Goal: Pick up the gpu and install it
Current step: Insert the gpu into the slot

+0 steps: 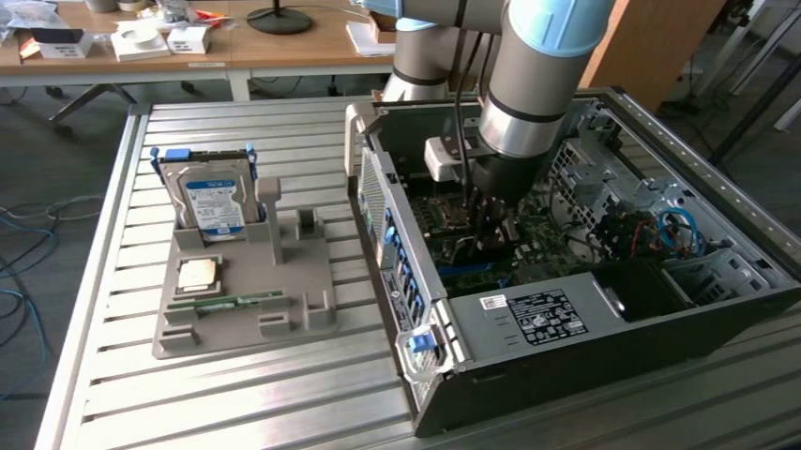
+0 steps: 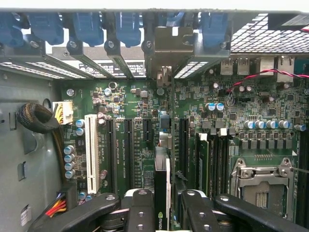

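My gripper (image 2: 167, 212) is shut on the gpu (image 2: 162, 186), which I see edge-on as a thin card between the two black fingers (image 2: 140, 210). The card stands upright over the green motherboard (image 2: 135, 104), in line with a black expansion slot. Its silver end bracket (image 2: 171, 46) sits at the case's rear slot openings, among the blue latches. In the exterior view the arm reaches down into the open computer case (image 1: 526, 309), and the gripper (image 1: 482, 217) is low over the motherboard. Whether the card's edge is seated in the slot I cannot tell.
At the exterior view's left, a grey fixture (image 1: 238, 300) on the slatted metal table holds an upright hard drive (image 1: 213, 202), a processor chip (image 1: 201, 274) and a memory stick (image 1: 225, 302). Inside the case are memory modules (image 2: 212, 159), a processor socket (image 2: 263, 181) and cable bundles (image 2: 41, 121).
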